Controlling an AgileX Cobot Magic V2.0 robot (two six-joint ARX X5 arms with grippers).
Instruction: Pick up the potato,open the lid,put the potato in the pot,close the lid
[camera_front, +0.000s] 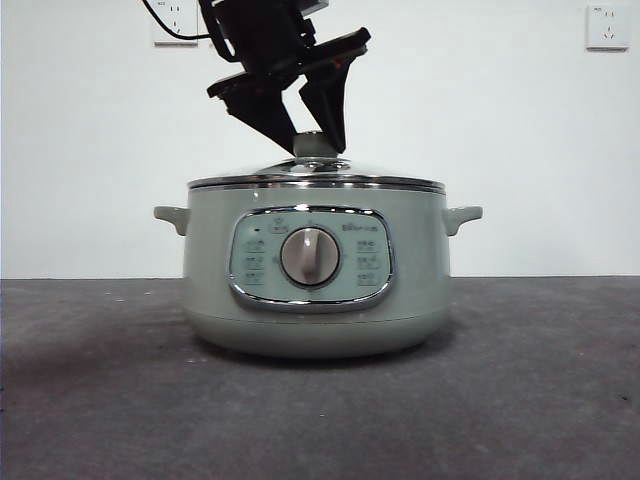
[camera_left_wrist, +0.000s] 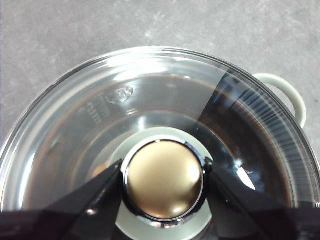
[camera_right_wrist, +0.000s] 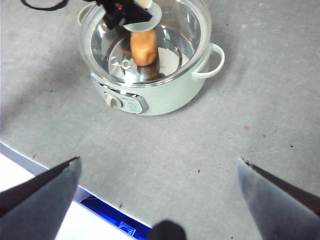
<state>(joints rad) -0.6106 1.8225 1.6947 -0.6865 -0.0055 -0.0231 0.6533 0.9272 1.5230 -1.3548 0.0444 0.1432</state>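
My left claw (camera_left_wrist: 162, 180) pinches the knob of the domed glass lid (camera_left_wrist: 100, 115), seated on the sage-green pot (camera_front: 315, 270). The orange-brown potato (camera_right_wrist: 143, 46) lies inside; releasing comes next. My right claw (camera_right_wrist: 160, 172), at the pot's six o'clock, gapes wide, empty.

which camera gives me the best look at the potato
The right wrist view: the potato shows through the glass lid, lying inside the pot. The front view shows none of it; the pot's wall hides it. In the left wrist view, where the left gripper flanks the knob, I can't make it out.
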